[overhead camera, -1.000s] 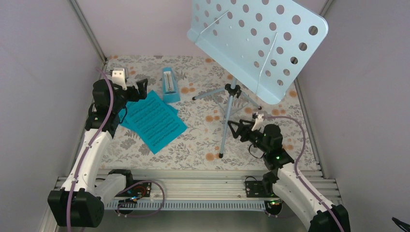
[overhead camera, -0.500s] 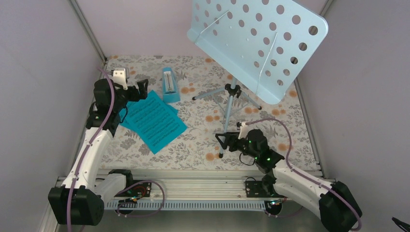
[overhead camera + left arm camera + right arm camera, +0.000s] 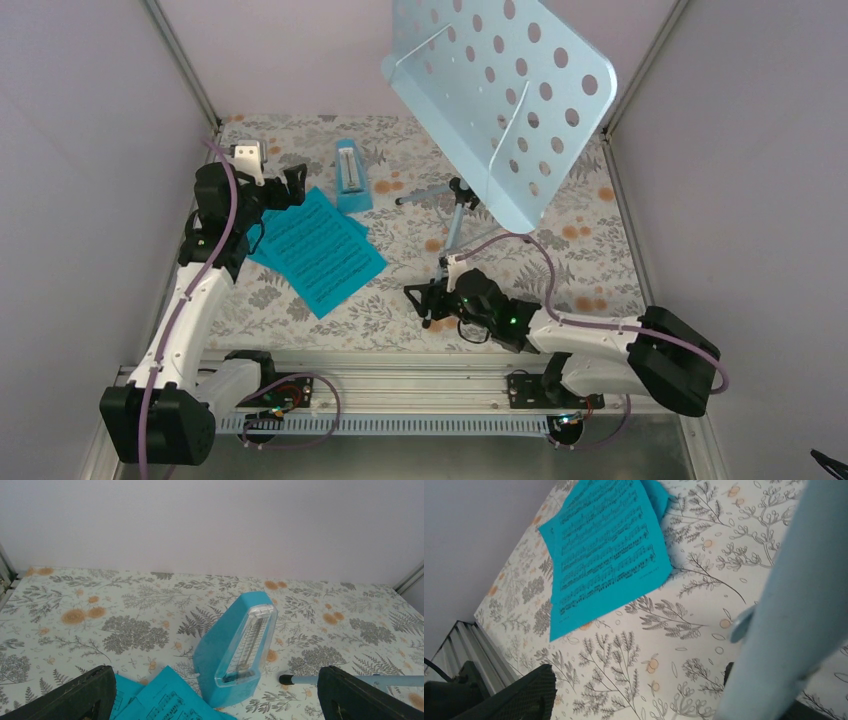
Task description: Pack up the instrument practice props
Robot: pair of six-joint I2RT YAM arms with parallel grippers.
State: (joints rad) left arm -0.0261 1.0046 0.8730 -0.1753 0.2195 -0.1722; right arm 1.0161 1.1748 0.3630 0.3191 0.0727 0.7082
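Note:
The light blue music stand (image 3: 500,100) leans left on its tripod at the back middle of the top view. My right gripper (image 3: 425,300) is open, low on the mat at the foot of the stand's near leg. In the right wrist view that leg (image 3: 794,620) crosses close in front of the right finger of my right gripper (image 3: 639,700). The teal sheet-music pages (image 3: 320,245) lie flat at the left, also in the right wrist view (image 3: 604,550). The metronome (image 3: 350,175) stands behind them. My left gripper (image 3: 290,185) is open and empty, facing the metronome (image 3: 235,650).
A flowered mat (image 3: 400,300) covers the table, boxed in by pale walls on three sides. A metal rail (image 3: 400,375) runs along the near edge. A far leg tip of the stand (image 3: 286,679) lies right of the metronome. Sheet corners (image 3: 165,705) lie under my left gripper (image 3: 215,680).
My right arm has swung down and left along the near edge to the stand's near leg. The stand's desk has shifted and tilted left. The left arm has not moved.

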